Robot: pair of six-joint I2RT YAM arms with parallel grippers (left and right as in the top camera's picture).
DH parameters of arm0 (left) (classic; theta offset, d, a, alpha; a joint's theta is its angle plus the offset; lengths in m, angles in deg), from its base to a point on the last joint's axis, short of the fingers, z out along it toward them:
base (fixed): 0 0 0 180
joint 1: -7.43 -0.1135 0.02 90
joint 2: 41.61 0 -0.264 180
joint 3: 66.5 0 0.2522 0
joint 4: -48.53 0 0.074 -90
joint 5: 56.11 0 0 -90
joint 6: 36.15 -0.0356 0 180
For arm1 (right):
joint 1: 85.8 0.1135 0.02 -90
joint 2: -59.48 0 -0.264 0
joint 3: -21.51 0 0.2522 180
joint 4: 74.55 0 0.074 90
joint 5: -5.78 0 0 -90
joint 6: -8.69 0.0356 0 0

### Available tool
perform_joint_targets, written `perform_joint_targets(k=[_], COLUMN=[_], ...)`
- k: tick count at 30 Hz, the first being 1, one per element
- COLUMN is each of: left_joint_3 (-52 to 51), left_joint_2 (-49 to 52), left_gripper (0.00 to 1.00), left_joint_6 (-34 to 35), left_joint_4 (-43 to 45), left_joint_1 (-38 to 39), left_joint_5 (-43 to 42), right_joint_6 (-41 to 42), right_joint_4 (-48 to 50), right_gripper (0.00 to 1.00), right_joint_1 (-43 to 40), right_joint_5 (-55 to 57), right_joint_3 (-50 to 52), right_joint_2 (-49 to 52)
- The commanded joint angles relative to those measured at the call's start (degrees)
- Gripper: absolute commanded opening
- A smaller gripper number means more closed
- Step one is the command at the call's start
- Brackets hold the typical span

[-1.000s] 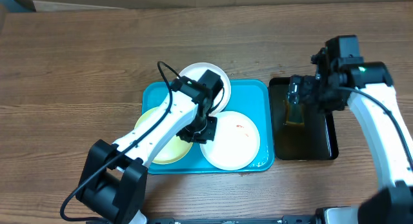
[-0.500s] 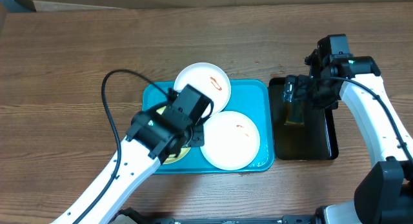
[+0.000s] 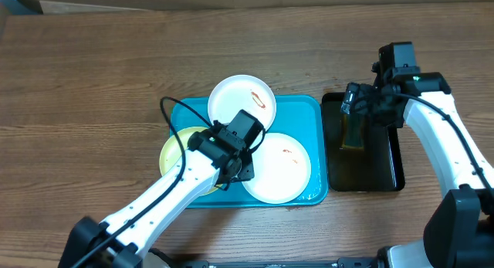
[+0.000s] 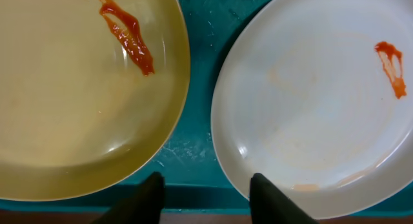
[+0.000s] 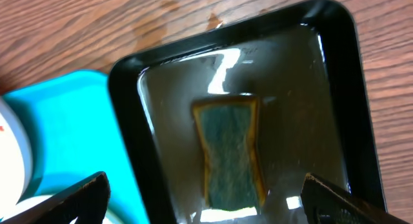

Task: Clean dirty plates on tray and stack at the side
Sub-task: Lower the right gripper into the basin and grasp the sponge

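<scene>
Three plates sit on the turquoise tray (image 3: 307, 112). A white plate (image 3: 241, 103) with a red smear overhangs its far rim. A white plate (image 3: 279, 167) with a small smear lies front right. A pale yellow-green plate (image 3: 174, 148) lies front left. My left gripper (image 3: 238, 169) is open and empty over the gap between the yellow-green plate (image 4: 77, 101) and the front white plate (image 4: 310, 101); in the left wrist view its tips (image 4: 210, 195) hang above the tray's front rim (image 4: 206, 199). My right gripper (image 5: 205, 201) is wide open above the sponge (image 5: 229, 150).
A black tray (image 3: 386, 171) holding water and the green-yellow sponge (image 3: 353, 133) stands right of the turquoise tray, on the brown wooden table (image 3: 93, 75). The left arm's cable (image 3: 171, 113) loops over the tray's left side.
My left gripper has barely moved. The right arm has shifted slightly over the black tray.
</scene>
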Motion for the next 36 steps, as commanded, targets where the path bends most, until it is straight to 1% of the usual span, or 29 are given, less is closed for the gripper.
perform_joint_targets(k=[1, 3, 5, 6, 7, 8, 13, 15, 17, 18, 20, 23, 26, 30, 36], left_joint_3=[-0.1, -0.1, -0.1, -0.1, -0.1, -0.1, -0.1, -0.1, -0.1, -0.2, -0.2, -0.2, -0.2, -0.2, -0.2], left_joint_2=[3.7, 5.3, 6.5, 6.8, 7.0, 7.0, 7.0, 7.0, 7.1, 7.2, 7.6, 8.6, 9.5, 10.1, 10.1], left_gripper=[0.55, 0.54, 0.46, 0.37, 0.30, 0.29, 0.32, 0.29, 0.27, 0.27, 0.30, 0.35, 0.38, 0.36, 0.40], left_joint_6=[-1.8, -2.8, -2.8, -2.8, -2.8, -2.8, -2.7, -2.3, -0.2, 1.2, 2.7, 3.2, 3.9, 4.2, 4.2], left_joint_4=[1.0, 1.9, 2.4, 2.6, 2.6, 2.6, 2.8, 3.0, 2.8, 2.8, 2.8, 2.8, 3.1, 3.4, 3.4], left_joint_1=[0.1, 0.1, 0.1, 0.1, 0.1, 0.1, 0.1, 0.1, 0.1, 0.1, 0.1, 0.1, 0.1, 0.1, 0.1], left_joint_5=[-3.3, -4.7, -4.7, -4.7, -4.7, -4.7, -4.5, -4.5, -4.5, -4.5, -4.2, -4.1, -4.2, -4.3, -4.3], right_joint_6=[2.6, 2.6, 2.6, 2.6, 2.6, 2.6, 2.6, 2.6, 2.6, 2.6, 2.6, 2.0, 1.5, 1.5, 1.5], right_joint_4=[1.3, 1.8, 2.8, 3.3, 4.0, 4.4, 6.5, 7.9, 8.2, 8.3, 8.4, 8.3, 8.1, 6.9, 8.2], right_gripper=[0.96, 0.96, 0.96, 0.96, 0.96, 0.96, 0.96, 0.93, 0.88, 0.87, 0.87, 0.87, 0.86, 0.86, 0.87], right_joint_1=[-0.2, -0.2, -0.2, -0.2, -0.2, -0.2, -0.2, -0.2, -0.2, -0.2, -0.2, -0.1, -0.1, -0.1, -0.1], right_joint_5=[2.0, 2.0, 1.9, 2.0, 2.0, 2.0, 2.0, 2.0, 2.0, 2.0, 2.0, 1.8, 1.8, 1.9, 1.9], right_joint_3=[1.9, 2.7, 3.5, 4.1, 4.6, 5.0, 6.6, 7.3, 7.8, 8.1, 8.6, 8.9, 8.9, 9.4, 13.7], right_joint_2=[0.6, 0.9, 1.4, 1.7, 2.1, 2.5, 4.6, 5.2, 5.6, 5.7, 6.0, 6.2, 6.3, 6.8, 7.0])
